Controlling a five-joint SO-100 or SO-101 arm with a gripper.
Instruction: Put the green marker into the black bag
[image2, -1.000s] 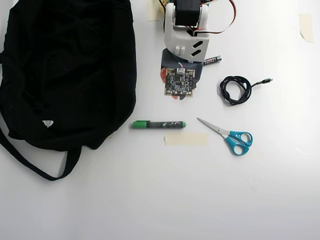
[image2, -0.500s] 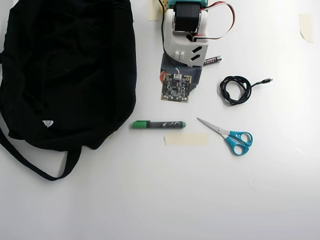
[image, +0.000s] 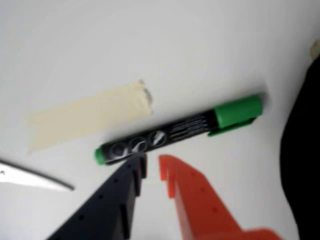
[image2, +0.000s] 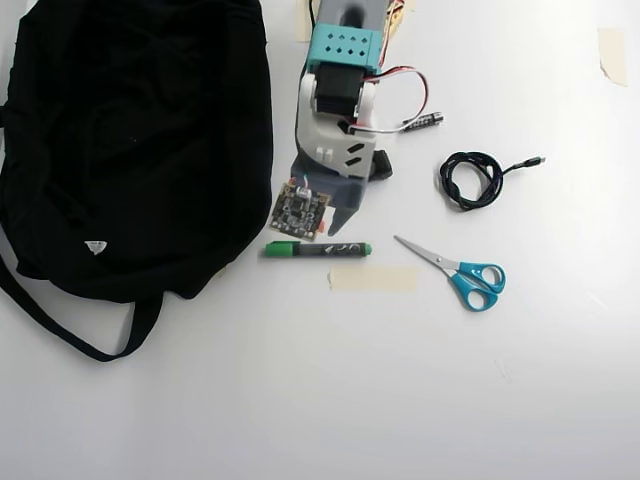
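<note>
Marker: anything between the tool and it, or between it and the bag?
Nothing visible. In the wrist view the tool sits right beside the marker, bare table between. Overhead, only bare table separates the marker from the bag; tape and scissors lie on the far side.

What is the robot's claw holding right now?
Nothing. The gripper is open, its tips just short of the green marker, which lies flat on the white table.

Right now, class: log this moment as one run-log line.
claw: open, above green-capped dark-barrelled marker | marker: flat on table | floppy black fabric bag: marker outside
</note>
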